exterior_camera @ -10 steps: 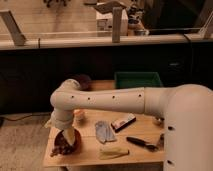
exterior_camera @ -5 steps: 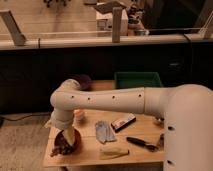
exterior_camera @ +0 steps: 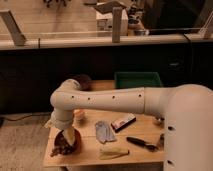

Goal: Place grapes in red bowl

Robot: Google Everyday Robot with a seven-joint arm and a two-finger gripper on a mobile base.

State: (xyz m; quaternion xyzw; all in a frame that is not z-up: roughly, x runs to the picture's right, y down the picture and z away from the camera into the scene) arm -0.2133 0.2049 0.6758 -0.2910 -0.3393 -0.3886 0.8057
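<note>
End effector (exterior_camera: 64, 141) is positioned low over the front left corner of the desk (exterior_camera: 132, 132), directly above the red bowl (exterior_camera: 70, 145). Its finger position cannot be determined from this view, as the wrist and forearm cover it from above. One bunch of grapes (exterior_camera: 61, 148) appears as a dark knobbly cluster at the bowl's left side, just beneath the end effector; whether it is gripped cannot be established. One red bowl is present, partly hidden by the arm (exterior_camera: 105, 100), with its orange rim showing on the right.

Just behind the bowl stands one small pale cup (exterior_camera: 79, 114) with an orange interior, close beside the arm's lower segment. One grey-blue cloth (exterior_camera: 103, 131) lies crumpled at the desk's centre, right of the bowl. One pale yellowish item (exterior_camera: 114, 152) lies near the front edge, below the cloth. One flat dark packet (exterior_camera: 123, 121) sits tilted just right of the cloth. One dark elongated tool (exterior_camera: 141, 143) lies further right, toward the robot's body.

At the rear, one dark maroon bowl (exterior_camera: 82, 81) sits at the back left, partly screened by the arm's elbow. One green bin (exterior_camera: 138, 80) occupies the back right. The white arm spans the desk from right to left, obstructing the middle strip.
</note>
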